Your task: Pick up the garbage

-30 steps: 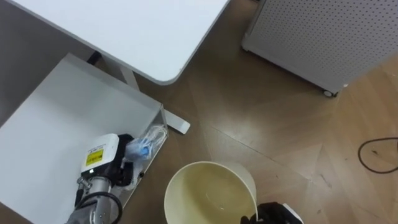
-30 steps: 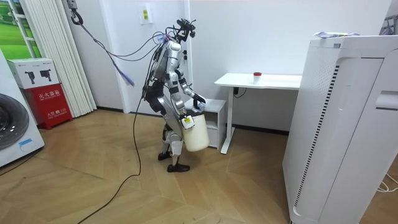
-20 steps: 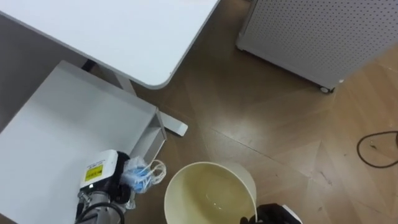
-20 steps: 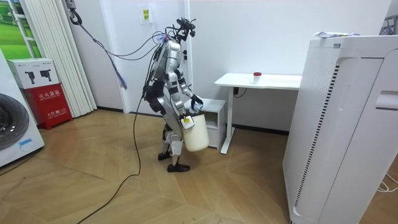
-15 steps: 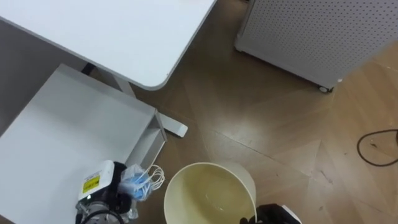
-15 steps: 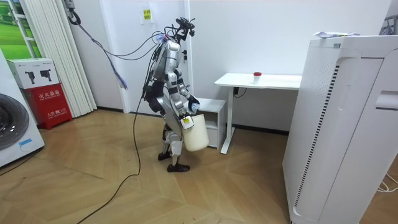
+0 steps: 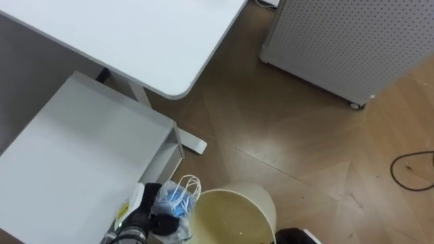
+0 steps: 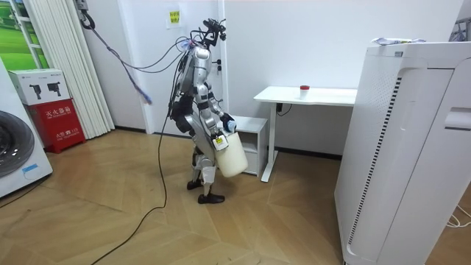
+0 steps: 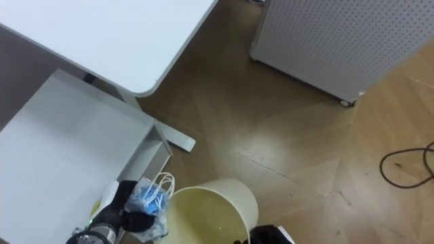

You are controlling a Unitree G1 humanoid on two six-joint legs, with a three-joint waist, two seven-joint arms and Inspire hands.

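Across the wood floor (image 7: pixel 285 142) first; stands upright there in the room view, close by the white desk (image 7: pixel 135 34); look to the upper right for a white perforated cabinet (image 7: pixel 352 41) on castors, well apart from the desk; below the desk's rounded corner, see the low white shelf unit (image 7: pixel 74 156), tucked beside the desk leg; down at the bottom edge, find the cream bin (image 7: pixel 234 192), mouth up and open, carried off the floor at hip height in the room view; at its near rim on the right, catch a sliver of the right hand (image 7: pixel 293 236), hold on the bin impossible to tell from here; on the bin's left, pick out the left hand (image 7: pixel 146 220), dark fingers curled tight round the garbage; and what a small thing to finish on, a crumpled blue face mask (image 7: pixel 173 202), pinched in that hand, white ear loops sticking up, hanging right at the bin's left rim, above the near edge of the shelf unit.
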